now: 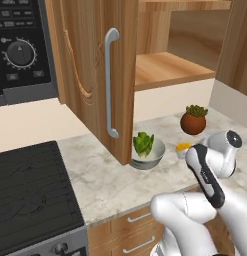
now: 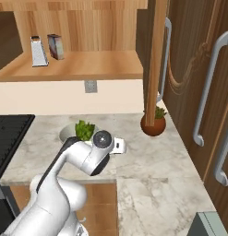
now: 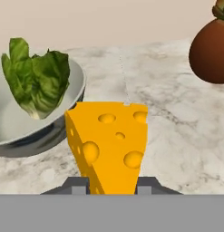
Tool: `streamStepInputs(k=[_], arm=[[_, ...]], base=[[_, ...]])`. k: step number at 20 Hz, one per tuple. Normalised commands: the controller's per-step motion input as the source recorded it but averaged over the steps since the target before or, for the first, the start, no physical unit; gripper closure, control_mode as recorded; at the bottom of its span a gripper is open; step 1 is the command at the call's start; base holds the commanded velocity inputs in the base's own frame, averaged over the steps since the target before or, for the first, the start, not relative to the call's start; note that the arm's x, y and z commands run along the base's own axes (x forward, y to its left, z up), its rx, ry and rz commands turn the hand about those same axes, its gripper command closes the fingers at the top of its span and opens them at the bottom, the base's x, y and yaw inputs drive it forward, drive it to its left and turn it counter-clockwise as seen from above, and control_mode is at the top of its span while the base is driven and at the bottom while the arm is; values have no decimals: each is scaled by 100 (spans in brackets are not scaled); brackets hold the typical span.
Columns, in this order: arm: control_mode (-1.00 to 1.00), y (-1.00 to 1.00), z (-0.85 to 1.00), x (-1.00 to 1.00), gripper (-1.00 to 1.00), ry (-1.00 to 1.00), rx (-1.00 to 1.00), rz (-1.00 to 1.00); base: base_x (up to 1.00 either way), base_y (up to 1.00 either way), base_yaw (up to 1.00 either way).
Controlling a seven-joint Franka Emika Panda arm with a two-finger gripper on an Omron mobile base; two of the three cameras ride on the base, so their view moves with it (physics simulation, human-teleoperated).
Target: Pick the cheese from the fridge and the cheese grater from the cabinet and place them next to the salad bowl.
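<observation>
The gripper (image 3: 109, 189) pinches the cheese (image 3: 111, 145) low over the counter (image 3: 177, 136), just beside the salad bowl (image 3: 22, 131).

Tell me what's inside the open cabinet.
On the cabinet shelf stand the cheese grater and a small dark box beside it. The shelf's right end is in view and empty.

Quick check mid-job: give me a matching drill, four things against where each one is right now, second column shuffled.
Things:
1. cheese
2. cheese grater
3. lettuce
4. potted plant

Places:
A. on the open cabinet's wooden shelf
B. on the counter near the wall, beyond the bowl
C. between the tool's fingers, beside the salad bowl
D. inside the salad bowl

Pairs: 1-C, 2-A, 3-D, 4-B
</observation>
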Motion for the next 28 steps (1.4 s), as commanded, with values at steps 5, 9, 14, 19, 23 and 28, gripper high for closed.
streamStepInputs(k=[5, 9, 14, 19, 23, 28], arm=[[-100, -8, -1, 33, 100, 5, 0, 10], [-100, -25, 0, 25, 100, 13, 0, 12], [-100, -12, -6, 40, 100, 1, 0, 13], [-100, -1, -15, 39, 100, 0, 0, 28], [-100, -3, -19, 14, 100, -1, -2, 38], [-100, 0, -9, 4, 100, 0, -7, 32]], base=[[0, 0, 0], [0, 0, 0], [0, 0, 0], [0, 0, 0], [0, 0, 0], [0, 0, 0]])
